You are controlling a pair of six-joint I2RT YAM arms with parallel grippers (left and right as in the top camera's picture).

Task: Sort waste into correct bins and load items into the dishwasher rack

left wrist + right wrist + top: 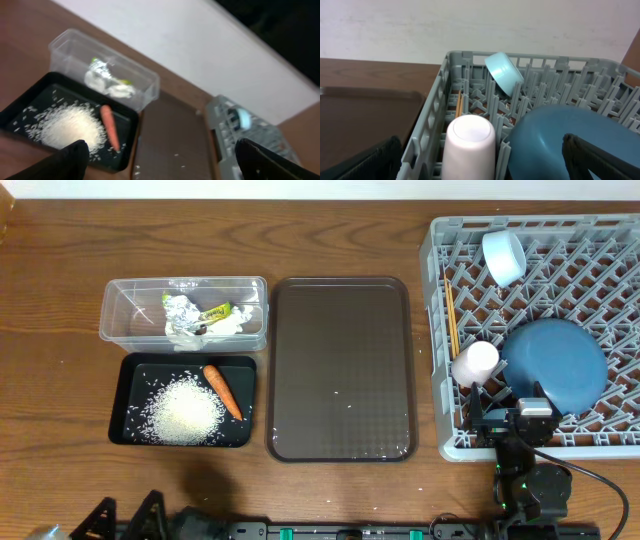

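Note:
The grey dishwasher rack [600, 240] on the right holds a blue bowl [553, 365], an upturned pale pink cup [474, 364], a light blue cup [503, 257] and wooden chopsticks [450, 315]. The clear bin [120, 305] contains a foil wrapper [180, 310] and white tissue [228, 325]. Rice [185, 412] and a carrot [222, 390] lie in the black bin [135, 370]. My right gripper [510, 415] [482, 167] hangs open at the rack's near edge, the pink cup [469, 142] beyond its fingertips without contact. My left gripper [165, 170] is open and empty, above the table's near left.
A flat brown tray [340, 370] lies between the bins and the rack, with a few stray rice grains on it. The rack's front wall [427, 130] stands just below my right gripper. Bare wooden table [50, 360] surrounds the bins.

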